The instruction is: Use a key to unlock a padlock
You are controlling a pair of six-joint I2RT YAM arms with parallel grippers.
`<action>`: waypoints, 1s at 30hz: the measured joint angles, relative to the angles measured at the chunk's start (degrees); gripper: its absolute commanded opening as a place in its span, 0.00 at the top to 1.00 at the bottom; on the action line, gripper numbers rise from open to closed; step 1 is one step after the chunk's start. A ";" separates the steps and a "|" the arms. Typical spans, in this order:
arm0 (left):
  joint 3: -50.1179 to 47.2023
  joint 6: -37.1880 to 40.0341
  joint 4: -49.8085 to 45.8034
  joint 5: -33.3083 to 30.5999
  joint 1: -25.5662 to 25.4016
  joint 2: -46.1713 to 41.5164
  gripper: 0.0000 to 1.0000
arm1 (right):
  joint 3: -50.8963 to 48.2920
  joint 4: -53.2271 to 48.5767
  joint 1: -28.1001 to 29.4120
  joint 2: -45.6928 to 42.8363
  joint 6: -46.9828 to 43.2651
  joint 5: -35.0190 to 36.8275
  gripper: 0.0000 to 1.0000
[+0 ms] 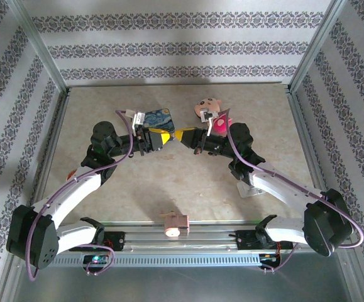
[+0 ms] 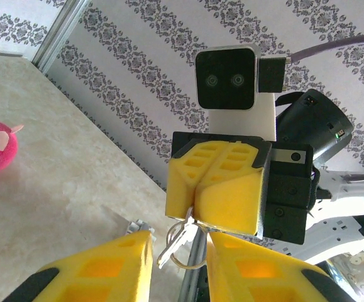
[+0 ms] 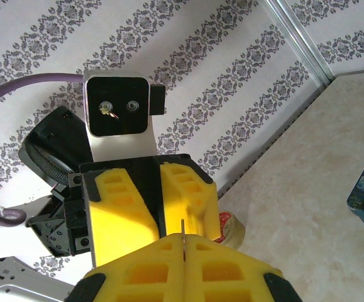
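Nearest the arm bases, a small pink piece (image 1: 174,224) sits on the rail at the front edge of the tabletop (image 1: 137,195). Farther in, over the middle of the beige surface, both arms bend inward. There the left end effector (image 1: 166,139) and the right end effector (image 1: 179,136) meet tip to tip, yellow fingers facing each other. The right one is pressed together on the key (image 2: 175,240). In the left wrist view the silvery key and its ring (image 2: 188,257) hang below its closed fingers, and in the right wrist view a thin metal edge stands up in the seam between them. The left one's fingers (image 2: 106,267) stand apart, with key and ring hanging in the gap; whether they touch it cannot be told, nor can the place of the padlock. Just behind the left end effector lies a blue painted tin (image 1: 158,119). Beyond the right one is a plush toy with a cartoon face and a pink body.
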 measured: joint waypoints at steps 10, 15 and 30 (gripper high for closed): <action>-0.04 0.39 0.26 0.39 0.00 -0.24 0.98 | 0.44 -0.09 0.33 0.17 0.02 0.26 1.00; -0.04 1.40 -0.15 0.15 0.00 -1.05 1.00 | 0.92 -0.04 0.35 0.44 0.44 0.15 1.00; 7.08 16.13 -23.50 -0.26 0.04 -5.49 1.00 | 1.57 -5.29 0.39 -2.47 -5.22 -0.66 0.38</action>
